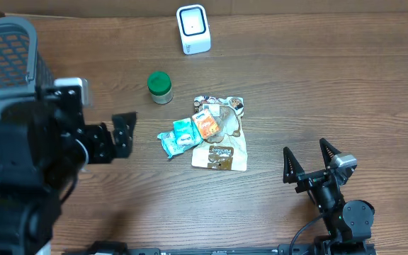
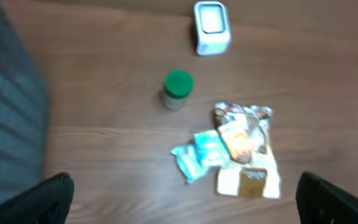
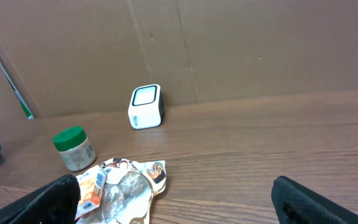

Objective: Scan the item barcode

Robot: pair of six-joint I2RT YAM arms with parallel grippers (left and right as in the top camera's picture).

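A white barcode scanner (image 1: 193, 28) stands at the table's far edge. Mid-table lies a heap of items: a large cream pouch (image 1: 222, 145) with a teal packet (image 1: 178, 137) and an orange packet (image 1: 205, 124) on it. A barcode shows on the orange packet (image 3: 92, 186). A green-lidded jar (image 1: 159, 87) stands upright just beyond the heap. My left gripper (image 1: 126, 134) hovers open to the left of the heap, holding nothing. Near the front edge my right gripper (image 1: 309, 157) is open and empty, to the right of the heap. The left wrist view is blurred.
A dark mesh basket (image 1: 6, 49) fills the far left corner beside the left arm. A cardboard wall (image 3: 229, 50) rises behind the scanner (image 3: 146, 106). Bare wooden tabletop (image 1: 331, 85) stretches right of the heap.
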